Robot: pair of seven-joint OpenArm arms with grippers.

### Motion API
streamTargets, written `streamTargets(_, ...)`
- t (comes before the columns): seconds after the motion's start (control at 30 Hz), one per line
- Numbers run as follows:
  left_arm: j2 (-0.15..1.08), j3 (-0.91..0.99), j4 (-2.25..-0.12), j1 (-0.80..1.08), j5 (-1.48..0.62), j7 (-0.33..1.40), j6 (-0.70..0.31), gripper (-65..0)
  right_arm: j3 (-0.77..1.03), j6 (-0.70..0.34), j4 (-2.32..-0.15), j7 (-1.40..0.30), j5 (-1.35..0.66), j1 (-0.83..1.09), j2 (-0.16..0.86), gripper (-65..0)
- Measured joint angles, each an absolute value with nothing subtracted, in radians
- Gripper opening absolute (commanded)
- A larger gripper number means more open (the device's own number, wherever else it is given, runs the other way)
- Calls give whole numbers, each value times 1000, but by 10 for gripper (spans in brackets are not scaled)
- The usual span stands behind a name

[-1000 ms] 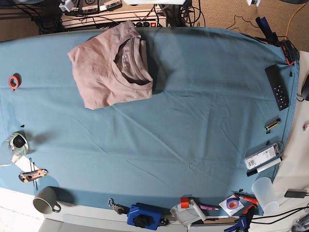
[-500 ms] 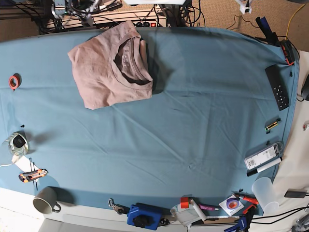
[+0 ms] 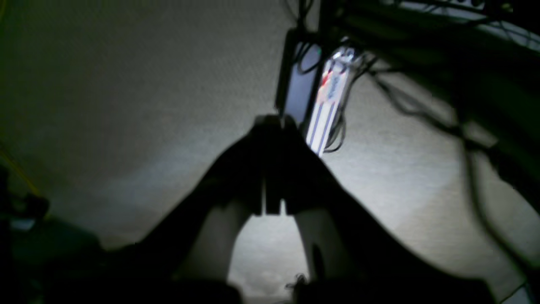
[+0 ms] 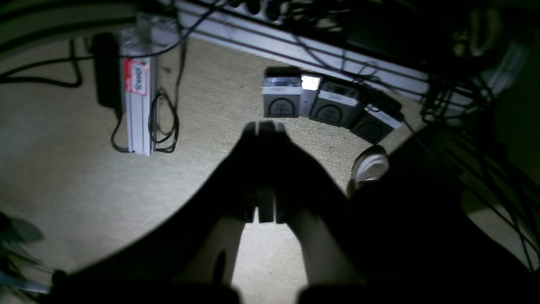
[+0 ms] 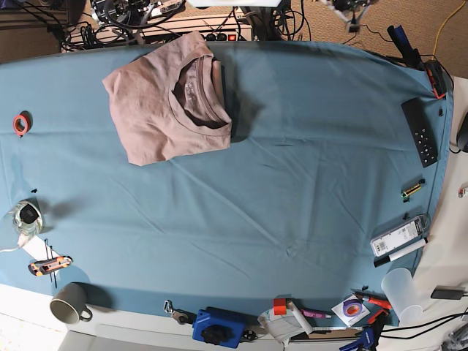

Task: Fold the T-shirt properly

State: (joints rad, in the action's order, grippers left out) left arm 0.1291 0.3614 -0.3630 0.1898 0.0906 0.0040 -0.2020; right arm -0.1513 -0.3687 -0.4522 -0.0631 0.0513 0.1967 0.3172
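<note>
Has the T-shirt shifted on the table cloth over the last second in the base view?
No. The T-shirt lies folded at the same spot on the blue table cloth, its neck just as near the cloth's far edge, the red tape roll equally distant.

Blue-teal table cloth (image 5: 292, 183), beige carpet floor (image 4: 84, 177), tangled cables (image 5: 289, 22)

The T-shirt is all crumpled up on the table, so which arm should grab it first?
Probably the right arm. The T-shirt lies far toward the right arm's side of the blue cloth. Both pincers, left and right, are shut over the floor.
</note>
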Motion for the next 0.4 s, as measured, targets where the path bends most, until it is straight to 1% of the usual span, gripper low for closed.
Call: streamTargets(0.4,128,361,-416,195,94,5,-202,-650,-152,-377,-453,-73,51,149,317,-650)
